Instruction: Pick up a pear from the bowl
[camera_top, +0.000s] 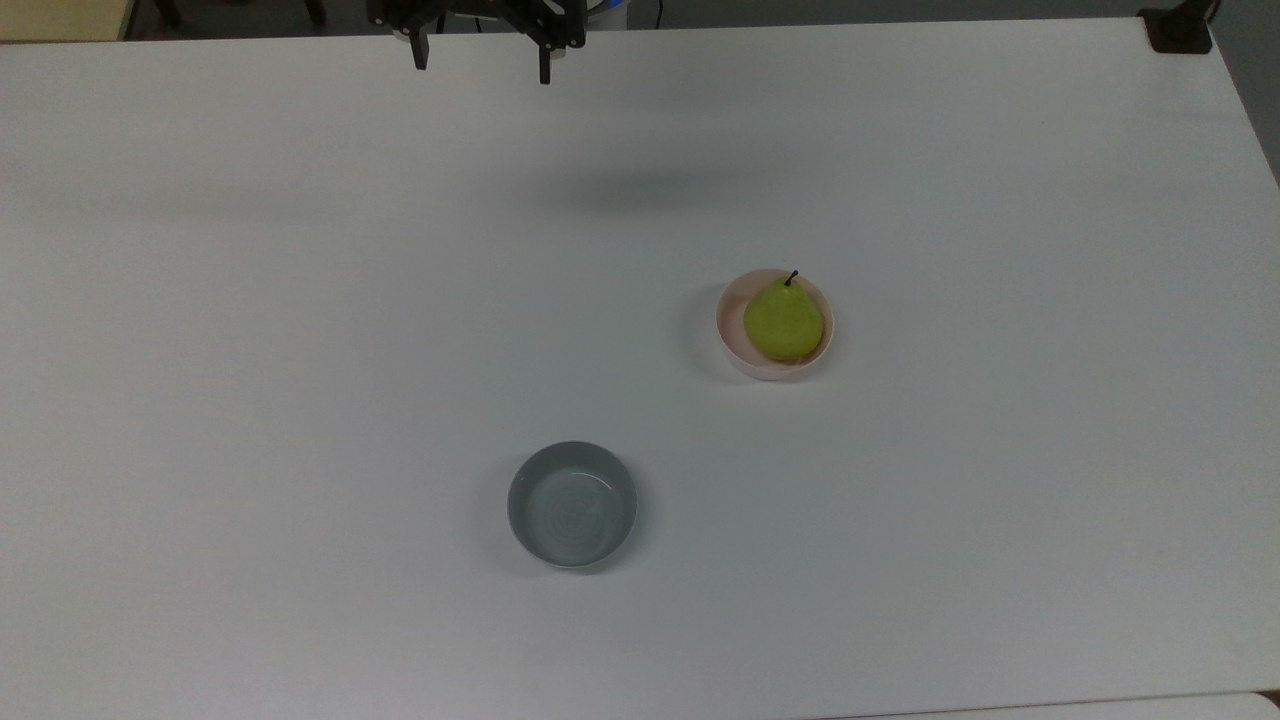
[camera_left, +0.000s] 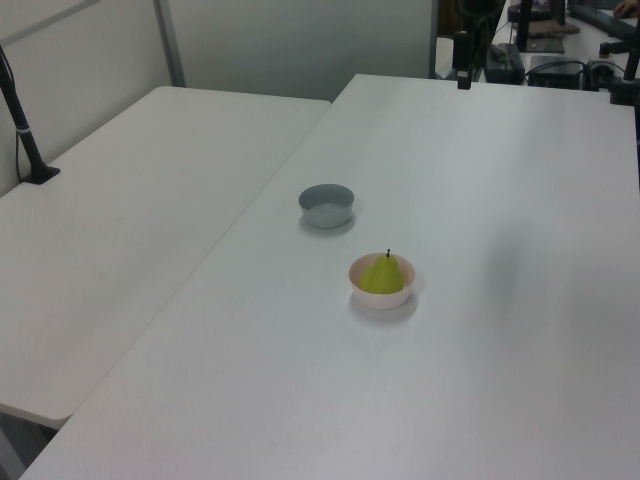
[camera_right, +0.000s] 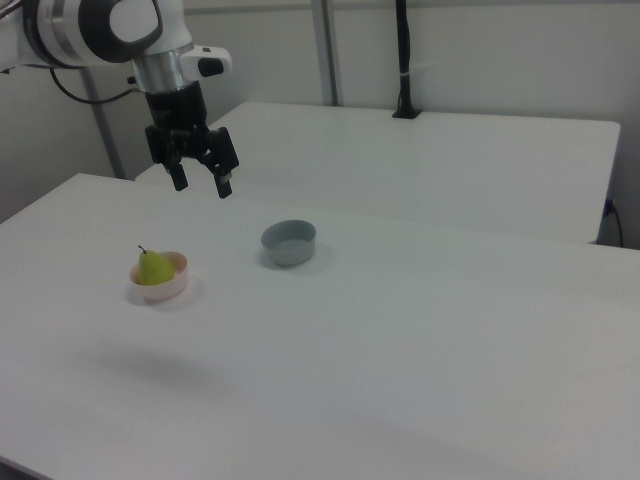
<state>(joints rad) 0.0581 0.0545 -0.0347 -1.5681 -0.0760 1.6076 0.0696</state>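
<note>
A yellow-green pear (camera_top: 784, 320) (camera_left: 384, 275) (camera_right: 153, 268) with a short dark stem sits in the pale pink bowl (camera_top: 737, 348) (camera_left: 381, 298) (camera_right: 169, 287) on the white table. My gripper (camera_top: 482, 62) (camera_right: 203, 183) hangs high above the table, far from the bowl, at the top view's upper edge. Its two black fingers are spread apart with nothing between them. In the right view it hovers above and to the right of the bowl.
An empty grey bowl (camera_top: 572, 505) (camera_left: 327, 205) (camera_right: 289, 243) stands on the table apart from the pink one. A second white table (camera_left: 130, 180) (camera_right: 430, 160) adjoins this one. A black post (camera_left: 22, 120) (camera_right: 403, 60) is clamped to it.
</note>
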